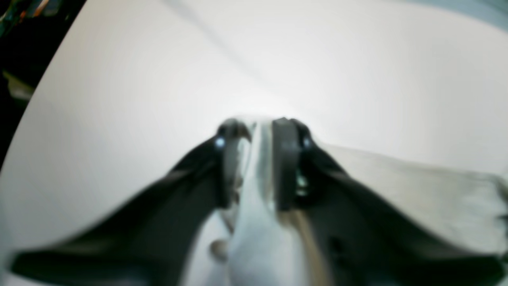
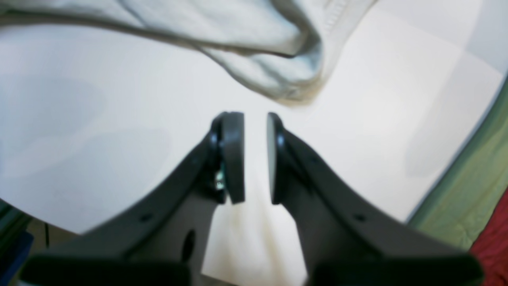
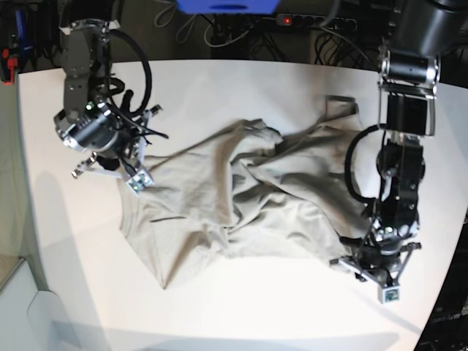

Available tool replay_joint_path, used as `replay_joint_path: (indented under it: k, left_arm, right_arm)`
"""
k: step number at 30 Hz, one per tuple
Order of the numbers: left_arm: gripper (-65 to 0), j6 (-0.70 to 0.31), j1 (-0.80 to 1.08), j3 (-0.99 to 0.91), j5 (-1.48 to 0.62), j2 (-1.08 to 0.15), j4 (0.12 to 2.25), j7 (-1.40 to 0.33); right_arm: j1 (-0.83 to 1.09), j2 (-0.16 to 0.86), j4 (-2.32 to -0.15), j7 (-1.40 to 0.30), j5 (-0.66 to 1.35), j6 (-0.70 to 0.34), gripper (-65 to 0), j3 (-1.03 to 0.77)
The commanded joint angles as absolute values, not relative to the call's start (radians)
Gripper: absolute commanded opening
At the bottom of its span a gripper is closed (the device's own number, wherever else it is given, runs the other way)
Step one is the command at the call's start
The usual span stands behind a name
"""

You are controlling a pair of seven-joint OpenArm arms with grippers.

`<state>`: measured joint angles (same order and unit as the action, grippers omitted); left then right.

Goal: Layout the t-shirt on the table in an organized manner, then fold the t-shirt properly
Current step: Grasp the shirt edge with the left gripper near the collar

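Observation:
The beige-grey t-shirt (image 3: 248, 197) lies crumpled and creased across the middle of the white table (image 3: 219, 88). My left gripper (image 3: 349, 262) is at its lower right edge, on the right of the base view. In the blurred left wrist view the left gripper (image 1: 256, 135) has its fingers apart, with a strip of the t-shirt (image 1: 416, 198) running between them. My right gripper (image 3: 139, 181) is at the shirt's left corner. In the right wrist view the right gripper (image 2: 256, 119) stands slightly open over bare table (image 2: 99, 119), with a bunched fold of the t-shirt (image 2: 258, 51) just beyond its tips.
A power strip with cables (image 3: 292, 18) and a blue object (image 3: 227, 6) lie beyond the table's far edge. Green and red fabric (image 2: 468, 190) shows past the table's curved edge beside the right gripper. Dark clutter (image 1: 24, 24) sits off the table near the left arm.

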<state>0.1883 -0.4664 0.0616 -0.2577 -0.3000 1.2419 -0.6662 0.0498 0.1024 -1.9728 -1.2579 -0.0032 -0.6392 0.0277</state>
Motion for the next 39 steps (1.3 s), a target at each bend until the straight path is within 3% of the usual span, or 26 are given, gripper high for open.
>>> replay_joint_path:
  k: [1, 4, 7, 14, 23, 28, 39]
  left_arm:
    - [-38.3, 0.189, -0.515, 0.054, -0.252, -0.311, 1.225, -0.642]
    - [-22.8, 0.188, -0.529, 0.053, -0.252, -0.328, 1.162, -0.642]
    - [-16.9, 0.188, -0.518, 0.05, -0.263, -0.355, 1.199, -0.642]
    - [-17.4, 0.188, -0.289, -0.027, -0.265, -0.378, 1.495, -0.788]
    - [-17.4, 0.188, 0.036, -0.159, -0.265, -0.242, 1.807, -0.84]
    - [-17.4, 0.188, 0.136, -0.154, -0.265, -0.185, 1.842, -0.834]
    - [-17.4, 0.188, 0.197, -0.111, -0.265, -0.101, 1.83, -0.837]
  right_arm:
    - [0.05, 0.107, -1.988, -1.248, -0.002, -0.664, -53.4, 0.031]
    - [0.059, 0.107, -1.988, -1.247, -0.002, -0.664, -53.3, 0.035]
    - [0.064, 0.108, -1.988, -1.248, -0.002, -0.664, -53.2, 0.035]
    - [0.054, 0.114, -1.986, -1.242, -0.005, -0.661, -53.1, 0.03]
    - [-0.041, 0.114, -1.842, -1.241, -0.005, -0.664, -53.5, 0.03]
    - [-0.134, 0.114, -1.687, -1.237, -0.005, -0.664, -53.1, 0.03]
    - [-0.199, 0.113, -1.564, -1.099, -0.005, -0.664, -53.5, 0.03]
